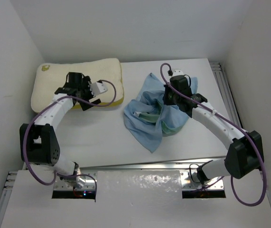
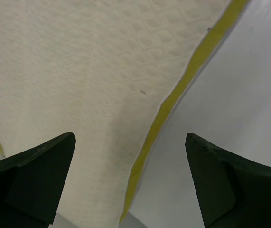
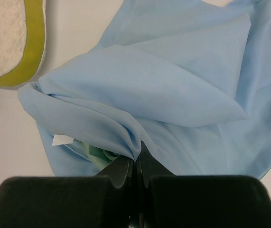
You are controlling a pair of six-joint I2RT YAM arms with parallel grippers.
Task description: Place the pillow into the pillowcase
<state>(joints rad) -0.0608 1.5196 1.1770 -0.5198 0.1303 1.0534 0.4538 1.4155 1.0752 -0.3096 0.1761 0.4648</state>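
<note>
Left gripper (image 2: 130, 142) open, jaws wide above pillow (image 1: 104, 69), which lies at table's (image 1: 102, 137) far-left corner. Right gripper (image 3: 136, 159) closed, pinching a fold of pillowcase (image 1: 147, 126), crumpled right of centre.

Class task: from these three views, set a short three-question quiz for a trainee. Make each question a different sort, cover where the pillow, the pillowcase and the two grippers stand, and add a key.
1. True or false: the pillow is already inside the pillowcase.
2. Which gripper is shut on a fold of the light-blue cloth? A) left gripper B) right gripper C) both
3. Fill in the blank: the left gripper's jaws stand ____ over the pillow's yellow edge.
Key: 1 false; 2 B; 3 open.
</note>
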